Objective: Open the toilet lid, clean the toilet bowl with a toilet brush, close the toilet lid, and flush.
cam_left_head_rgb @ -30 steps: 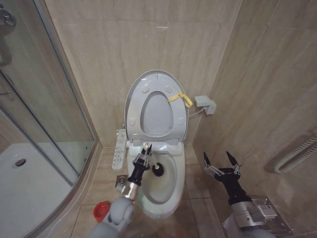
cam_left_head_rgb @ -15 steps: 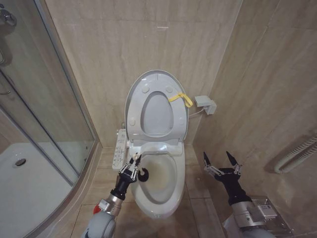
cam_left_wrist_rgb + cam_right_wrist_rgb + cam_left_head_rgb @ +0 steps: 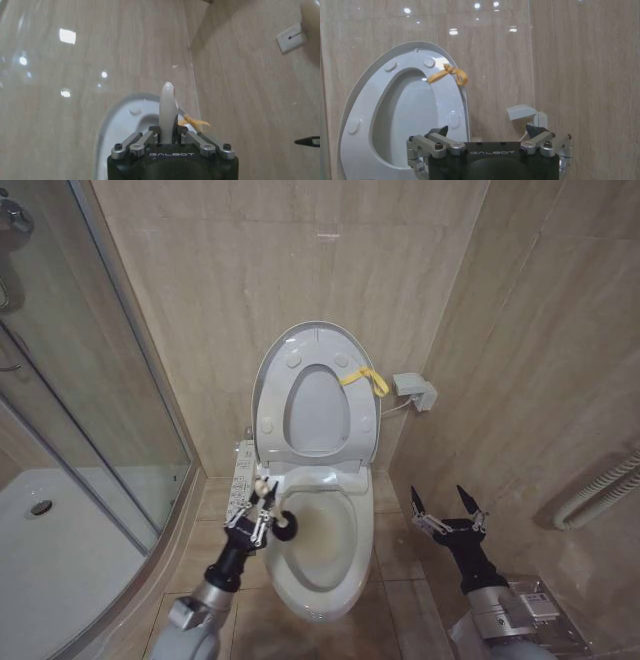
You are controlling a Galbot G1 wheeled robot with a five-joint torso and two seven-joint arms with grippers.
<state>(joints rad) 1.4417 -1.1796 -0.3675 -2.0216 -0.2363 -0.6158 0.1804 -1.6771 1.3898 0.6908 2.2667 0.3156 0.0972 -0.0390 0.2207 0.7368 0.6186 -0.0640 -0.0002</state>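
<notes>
The toilet lid [image 3: 312, 340] stands raised against the wall together with the seat, a yellow strap [image 3: 364, 378] on its right edge. Below lies the toilet bowl [image 3: 322, 552], stained yellowish inside. My left gripper [image 3: 259, 507] is shut on the toilet brush's white handle [image 3: 167, 107], over the bowl's left rim. The brush's dark head [image 3: 285, 528] hangs just inside that rim. My right gripper [image 3: 447, 510] waits open to the right of the toilet, holding nothing. The right wrist view shows the lid [image 3: 395, 62] and strap [image 3: 447, 75] beyond the open right gripper [image 3: 487, 132].
A white button panel [image 3: 240, 480] runs along the toilet's left side. A glass shower door [image 3: 90, 390] and white shower tray [image 3: 60, 550] stand at the left. A small white box [image 3: 413, 390] hangs on the wall, and a corrugated hose [image 3: 600, 485] lies at the right.
My left gripper has carried the brush from over the middle of the bowl toward its left rim and drawn back. The right arm has not moved.
</notes>
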